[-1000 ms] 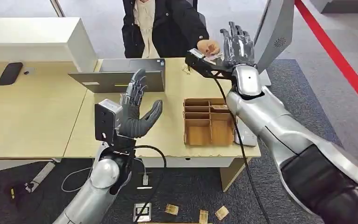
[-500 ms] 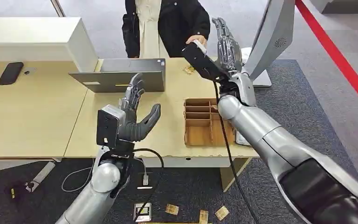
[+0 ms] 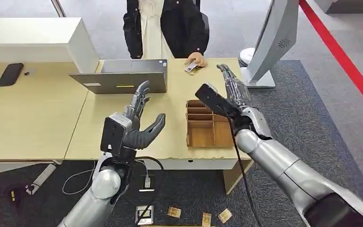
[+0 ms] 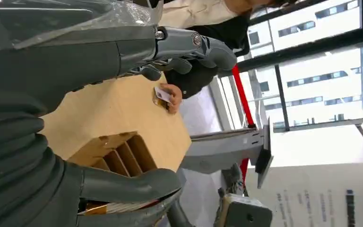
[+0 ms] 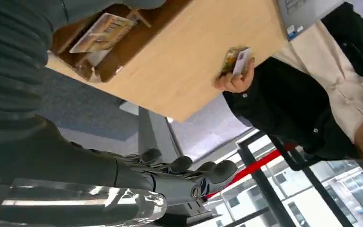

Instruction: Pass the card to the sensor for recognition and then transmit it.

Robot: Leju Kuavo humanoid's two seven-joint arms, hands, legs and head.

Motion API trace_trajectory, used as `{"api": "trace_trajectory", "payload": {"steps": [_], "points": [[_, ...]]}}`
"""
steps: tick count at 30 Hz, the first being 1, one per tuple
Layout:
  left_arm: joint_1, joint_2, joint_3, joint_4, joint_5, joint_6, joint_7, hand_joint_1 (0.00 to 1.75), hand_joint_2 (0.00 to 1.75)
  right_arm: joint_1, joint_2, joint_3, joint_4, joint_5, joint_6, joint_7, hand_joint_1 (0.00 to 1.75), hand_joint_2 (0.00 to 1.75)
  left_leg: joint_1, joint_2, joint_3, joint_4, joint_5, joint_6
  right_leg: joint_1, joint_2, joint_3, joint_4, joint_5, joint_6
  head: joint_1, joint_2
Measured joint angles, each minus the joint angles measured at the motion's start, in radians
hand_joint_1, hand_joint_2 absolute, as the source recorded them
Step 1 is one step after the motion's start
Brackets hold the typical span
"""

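Card (image 3: 190,67) sits in a person's hand (image 3: 197,60) at the far edge of the wooden table (image 3: 42,123), pressed low against the tabletop beside a second, yellowish card. The right wrist view shows it as a white card fanned with a patterned one between the person's fingers. Because the person holds it, the handover looks finished, and that is a judgement from where it rests.

The robot's right hand (image 3: 234,87) hangs above the table near a wooden sorting tray (image 3: 210,124), fingers stretched forward and spread, holding nothing. It points toward the person, well apart from the card.

The left hand (image 3: 139,122) is raised over the near part of the table, palm turned sideways, fingers and thumb spread in a loose cup, holding nothing. It appears to wait out of the way, leaving the tray and the route to the sensor clear.

A tall grey sensor stand (image 3: 270,40) stands upright beside the right end of the table, so that a card can be held up to it. The tray's compartments face upward; one holds more cards, seen in the right wrist view, likely stock for further passes. An open grey laptop (image 3: 123,78) lies between the left hand and the person.
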Motion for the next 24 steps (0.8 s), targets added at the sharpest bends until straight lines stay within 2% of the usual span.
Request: {"api": "trace_trajectory", "payload": {"steps": [6,11,17,24], "points": [[0.005,-0.002,0.0,0.0,0.0,-0.013,0.017,0.0,1.75,0.007,-0.029,0.028,-0.036,0.224,0.045,0.094,0.0,1.75,0.0,0.0,0.0,0.0,0.0,0.0,0.0,0.0,0.0,0.0,0.0,0.0,0.0,0.0],[0.007,-0.002,0.0,-0.001,0.001,-0.013,0.021,0.0,1.75,0.012,-0.031,0.055,-0.037,0.296,0.067,0.114,0.0,1.75,0.0,0.0,0.0,0.0,0.0,0.0,0.0,0.0,0.0,0.0,0.0,0.0,0.0,0.0],[0.007,-0.003,0.0,-0.001,0.005,-0.019,0.021,0.0,1.75,0.019,-0.024,0.082,-0.032,0.322,0.101,0.113,0.0,1.75,0.0,0.0,0.0,0.0,0.0,0.0,0.0,0.0,0.0,0.0,0.0,0.0,0.0,0.0],[0.006,-0.005,0.0,0.0,0.009,-0.013,0.021,0.0,1.75,0.026,0.008,0.106,-0.012,0.334,0.114,0.069,0.0,1.75,0.0,0.0,0.0,0.0,0.0,0.0,0.0,0.0,0.0,0.0,0.0,0.0,0.0,0.0]]}}
